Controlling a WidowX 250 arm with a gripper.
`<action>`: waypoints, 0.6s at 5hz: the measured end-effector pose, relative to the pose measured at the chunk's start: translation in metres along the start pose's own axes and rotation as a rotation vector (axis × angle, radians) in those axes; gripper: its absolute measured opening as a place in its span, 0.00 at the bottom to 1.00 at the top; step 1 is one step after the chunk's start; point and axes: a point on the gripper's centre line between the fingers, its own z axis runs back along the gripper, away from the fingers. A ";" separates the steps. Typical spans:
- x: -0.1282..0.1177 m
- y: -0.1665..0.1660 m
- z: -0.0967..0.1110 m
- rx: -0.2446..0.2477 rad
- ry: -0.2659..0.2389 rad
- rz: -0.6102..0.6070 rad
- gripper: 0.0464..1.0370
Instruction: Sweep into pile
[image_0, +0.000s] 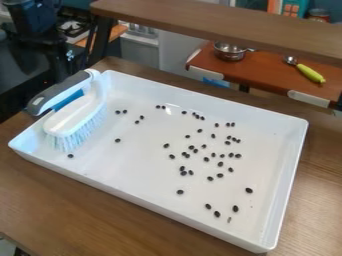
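Observation:
At the upper left, behind the tray's left end, is the black gripper (59, 56), beside the brush and apart from it as far as can be seen. A white brush (75, 112) with a grey and white handle and pale blue bristles rests inside the left end of the white tray (180, 226), its handle over the rim. Small black beans (193, 147) lie scattered over the tray floor, mostly in the middle and right half. A few beans (117, 112) lie near the bristles, and several sit toward the front right.
The tray stands on a brown wooden table (87, 210). Behind it, a raised wooden shelf (220, 25) crosses the view. On a lower reddish-brown surface (260, 72) are a metal pot (230, 51) and a utensil with a green handle (310, 73). A small stove shows at upper left.

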 end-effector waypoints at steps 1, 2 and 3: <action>-0.004 -0.001 -0.011 -0.015 0.032 0.005 0.96; -0.003 -0.002 -0.012 -0.016 0.025 0.012 0.96; 0.001 0.000 -0.012 -0.007 0.004 0.013 0.96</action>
